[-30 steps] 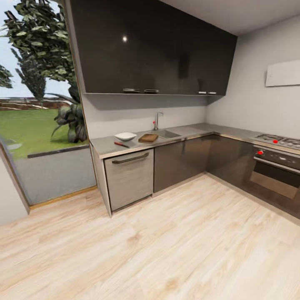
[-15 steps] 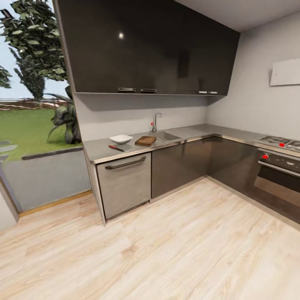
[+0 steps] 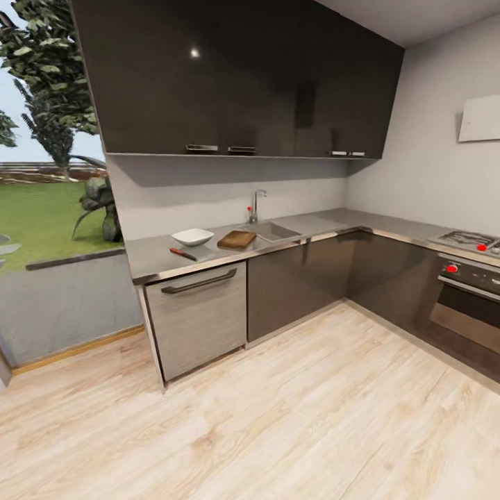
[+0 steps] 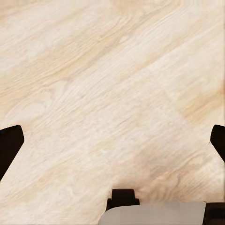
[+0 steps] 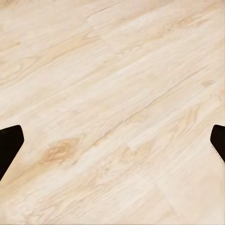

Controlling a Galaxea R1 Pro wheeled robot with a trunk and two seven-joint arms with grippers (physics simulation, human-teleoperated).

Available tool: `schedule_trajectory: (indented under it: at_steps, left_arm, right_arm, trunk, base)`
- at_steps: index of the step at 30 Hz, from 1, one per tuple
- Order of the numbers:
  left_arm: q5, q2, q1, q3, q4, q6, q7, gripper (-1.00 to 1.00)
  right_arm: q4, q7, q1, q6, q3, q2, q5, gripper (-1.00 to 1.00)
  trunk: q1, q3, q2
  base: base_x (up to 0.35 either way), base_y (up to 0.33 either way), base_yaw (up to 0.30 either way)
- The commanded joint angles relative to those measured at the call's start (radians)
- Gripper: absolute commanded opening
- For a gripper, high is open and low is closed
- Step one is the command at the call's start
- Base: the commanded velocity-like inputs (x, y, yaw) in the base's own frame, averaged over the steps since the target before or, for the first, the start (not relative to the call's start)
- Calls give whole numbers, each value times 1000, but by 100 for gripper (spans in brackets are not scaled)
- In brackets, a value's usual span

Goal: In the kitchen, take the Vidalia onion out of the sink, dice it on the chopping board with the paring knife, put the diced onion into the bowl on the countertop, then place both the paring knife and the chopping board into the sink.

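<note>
— Counter stock?
— Long grey counter (image 3: 292, 226): shallow white squarish bowl (image 3: 192, 237); red-handled paring knife (image 3: 183, 254) in front of it; dark brown wooden chopping board (image 3: 237, 239) beside the stainless-steel sink (image 3: 272, 231).
— Fingers?
— Left fingers (image 4: 10, 145), right fingers (image 5: 9, 143) — spread wide over light wood-plank floor (image 3: 292, 417), holding nothing.

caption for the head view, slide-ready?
Kitchen ahead: paring knife, bowl and chopping board on the countertop beside the sink.

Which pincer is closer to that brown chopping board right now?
Cannot tell left from right: the left pincer and right pincer both hang open over the wood floor, while the chopping board lies far off on the countertop by the sink.
</note>
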Motion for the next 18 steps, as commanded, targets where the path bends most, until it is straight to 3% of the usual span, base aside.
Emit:
schedule_trajectory:
  at_steps: [1,8,18]
  left_arm:
    - [0,0,0,-1,-1,-2,0,100]
    - [0,0,0,-2,-1,-2,0,100]
    - [-2,0,0,-2,0,-2,0,100]
  right_arm:
    - [1,-3,-1,-3,0,0,1,100]
    - [1,-3,-1,-3,0,0,1,100]
    - [1,-3,-1,-2,0,0,1,100]
  trunk:
    - [1,-1,0]
    - [1,-1,0]
    - [1,-1,0]
  base:
    - [317,-107,0]
    - [317,-117,36]
    - [317,-137,212]
